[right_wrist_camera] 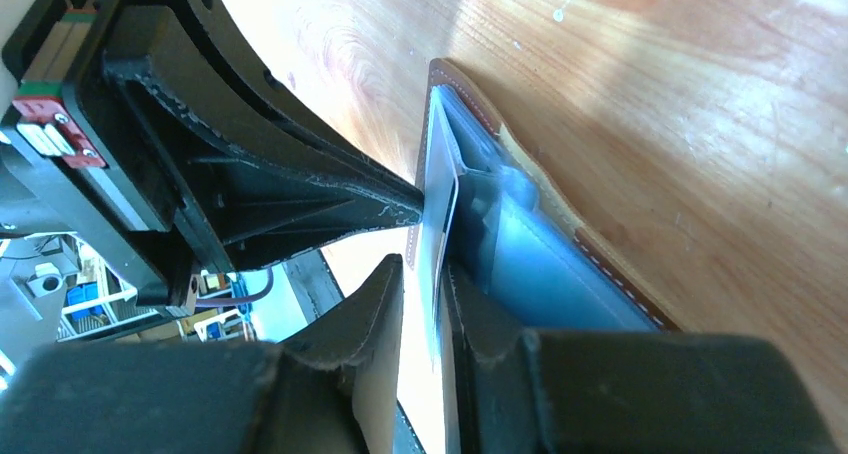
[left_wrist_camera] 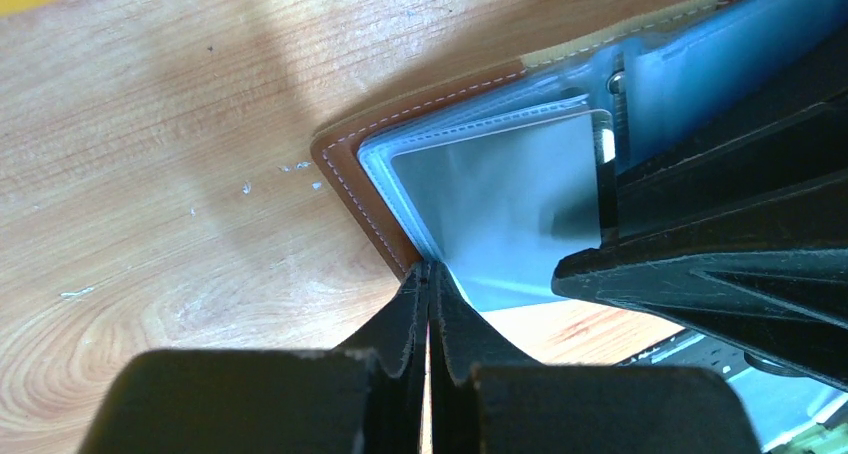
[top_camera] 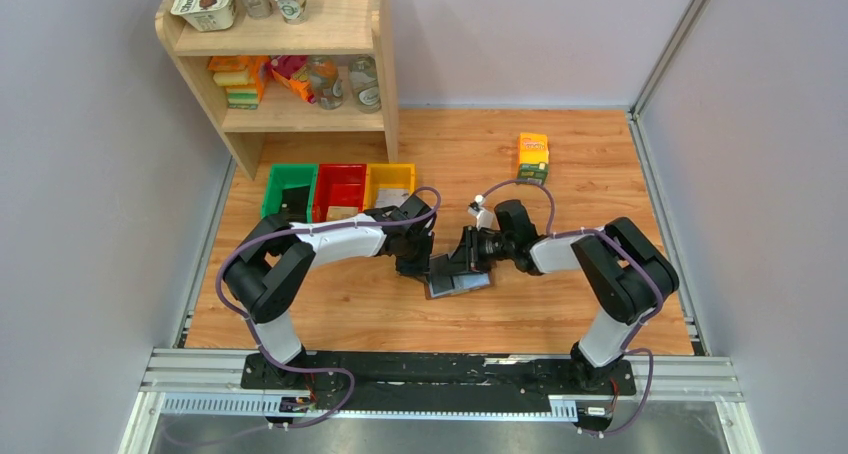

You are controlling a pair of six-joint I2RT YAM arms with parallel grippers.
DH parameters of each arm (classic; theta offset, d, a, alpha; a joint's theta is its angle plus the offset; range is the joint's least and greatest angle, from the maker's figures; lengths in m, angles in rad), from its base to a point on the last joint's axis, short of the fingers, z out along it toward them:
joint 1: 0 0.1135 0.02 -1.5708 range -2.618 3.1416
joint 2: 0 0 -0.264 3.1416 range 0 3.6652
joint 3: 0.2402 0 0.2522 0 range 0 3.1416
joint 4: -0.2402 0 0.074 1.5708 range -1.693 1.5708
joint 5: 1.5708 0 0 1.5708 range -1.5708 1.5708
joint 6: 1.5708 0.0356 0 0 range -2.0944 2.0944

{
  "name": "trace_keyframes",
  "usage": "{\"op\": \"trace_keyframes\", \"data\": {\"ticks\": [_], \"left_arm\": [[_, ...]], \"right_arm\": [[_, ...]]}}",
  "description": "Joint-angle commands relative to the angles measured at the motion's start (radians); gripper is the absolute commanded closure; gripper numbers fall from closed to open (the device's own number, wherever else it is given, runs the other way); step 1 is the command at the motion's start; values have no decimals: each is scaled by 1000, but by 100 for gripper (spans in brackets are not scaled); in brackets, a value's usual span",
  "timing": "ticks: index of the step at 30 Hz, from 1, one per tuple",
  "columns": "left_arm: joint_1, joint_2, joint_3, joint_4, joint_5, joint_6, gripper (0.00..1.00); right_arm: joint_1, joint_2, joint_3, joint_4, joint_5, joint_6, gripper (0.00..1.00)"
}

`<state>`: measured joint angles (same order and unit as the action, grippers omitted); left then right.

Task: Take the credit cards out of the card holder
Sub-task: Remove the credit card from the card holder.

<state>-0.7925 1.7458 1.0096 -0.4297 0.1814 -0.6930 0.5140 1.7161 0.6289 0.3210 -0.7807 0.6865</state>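
Note:
The card holder [top_camera: 462,284] lies open on the wooden table, brown leather [left_wrist_camera: 345,169] outside and pale blue clear sleeves [right_wrist_camera: 520,254] inside. One sleeve page is raised, and a grey credit card [left_wrist_camera: 500,189] shows inside it. My left gripper [left_wrist_camera: 428,272] is shut, its tips pressed against the holder's near edge where leather meets sleeve. Whether it pinches a sleeve I cannot tell. My right gripper [right_wrist_camera: 425,274] comes from the opposite side, jaws narrowly open astride the raised page [right_wrist_camera: 440,209]. The page lies against one finger, with a bright gap to the other.
Green [top_camera: 290,168], red [top_camera: 340,167] and yellow [top_camera: 392,168] bins stand in a row behind the left arm. An orange-green carton [top_camera: 532,157] stands at the back right. A wooden shelf [top_camera: 290,119] with jars and packets fills the back left corner.

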Motion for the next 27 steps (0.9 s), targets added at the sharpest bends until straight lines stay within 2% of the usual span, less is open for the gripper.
{"op": "trace_keyframes", "data": {"ticks": [1,13,20,27], "left_arm": [[-5,41,-34,-20,-71,13,100],[-5,52,-31,-18,-63,13,100],[-5,49,-31,-18,-63,15,100],[-4,12,-46,3,-77,20,100]], "right_arm": [[-22,-35,-38,110,-71,39,79],[-89,-59,-84,135,-101,28,84],[-129,-67,-103,130,-106,24,94],[-177,-151,-113,-32,-48,-51,100]]}}
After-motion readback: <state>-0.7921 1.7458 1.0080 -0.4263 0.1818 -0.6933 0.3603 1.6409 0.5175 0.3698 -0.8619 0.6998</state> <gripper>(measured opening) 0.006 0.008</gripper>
